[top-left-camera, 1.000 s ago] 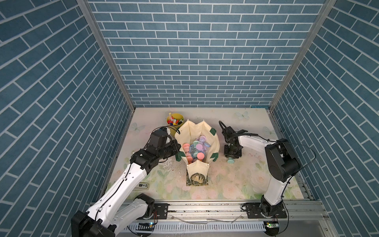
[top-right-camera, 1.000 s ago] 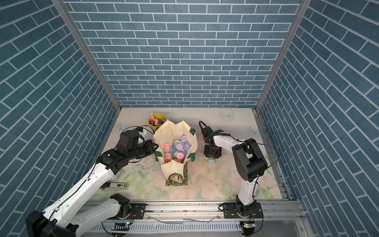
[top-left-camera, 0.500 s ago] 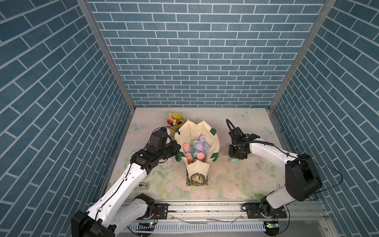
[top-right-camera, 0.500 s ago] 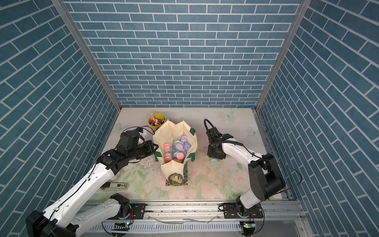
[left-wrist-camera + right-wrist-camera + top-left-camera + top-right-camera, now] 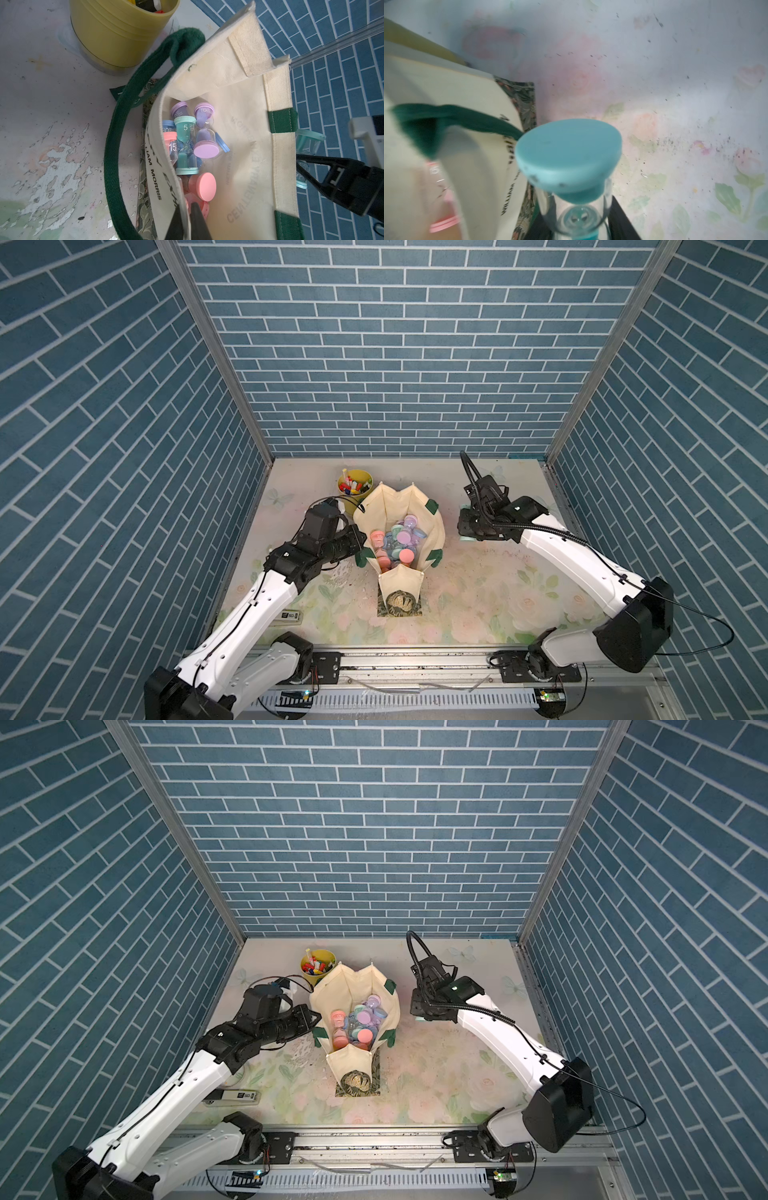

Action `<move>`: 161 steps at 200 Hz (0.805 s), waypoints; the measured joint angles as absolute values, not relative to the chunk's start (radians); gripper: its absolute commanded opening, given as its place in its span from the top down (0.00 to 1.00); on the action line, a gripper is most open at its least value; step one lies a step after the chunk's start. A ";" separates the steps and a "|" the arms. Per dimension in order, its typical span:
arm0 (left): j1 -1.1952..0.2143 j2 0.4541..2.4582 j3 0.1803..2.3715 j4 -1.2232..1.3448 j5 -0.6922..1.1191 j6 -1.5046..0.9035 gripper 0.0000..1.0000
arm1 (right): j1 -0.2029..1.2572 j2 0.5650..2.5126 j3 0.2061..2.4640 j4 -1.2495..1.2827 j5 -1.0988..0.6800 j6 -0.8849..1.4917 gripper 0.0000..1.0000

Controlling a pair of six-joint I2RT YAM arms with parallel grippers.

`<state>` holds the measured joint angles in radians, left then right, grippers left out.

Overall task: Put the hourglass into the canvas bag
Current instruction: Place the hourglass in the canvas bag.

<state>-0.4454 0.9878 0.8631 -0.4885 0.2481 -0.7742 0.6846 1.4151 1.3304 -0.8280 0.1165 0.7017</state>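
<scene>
Gripping teal hourglass [image 5: 569, 153], right gripper [image 5: 579, 224] is held right of canvas bag [image 5: 432, 526].
Bag rim is pinched by left gripper [image 5: 186, 216]; "LIAM MORRIS" printed.

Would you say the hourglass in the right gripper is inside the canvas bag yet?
Out: the right gripper holds the hourglass outside the canvas bag, beside it.

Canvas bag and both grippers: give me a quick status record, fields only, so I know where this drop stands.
canvas bag: upright on the table, mouth open
bag contents: several hourglasses in pink, purple, teal and blue
left gripper: shut on the bag's rim, fabric between its fingers
right gripper: shut on the teal hourglass
held hourglass position: outside the bag, off its side toward the robot's right
step left: carry it over the mouth and release
nearby: yellow cup of markers behind the bag
</scene>
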 measured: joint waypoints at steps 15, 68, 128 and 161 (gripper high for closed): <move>-0.445 0.987 0.863 -0.489 0.248 -0.774 0.88 | 0.742 1.415 1.396 -0.847 0.136 0.700 1.00; -0.445 0.987 0.864 -0.498 0.248 -0.778 0.89 | 0.894 1.450 1.612 -0.865 0.170 0.679 1.00; -0.445 0.981 0.865 -0.506 0.248 -0.778 0.90 | 0.992 1.510 1.689 -0.863 0.163 0.672 1.00; -0.445 0.981 0.865 -0.508 0.248 -0.779 0.92 | 0.998 1.533 1.694 -0.861 0.144 0.673 1.00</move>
<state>-0.4454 0.9810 0.8654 -0.5079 0.2478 -0.7788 0.9981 1.5326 1.6936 -0.8612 0.1444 0.6727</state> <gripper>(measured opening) 0.087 0.382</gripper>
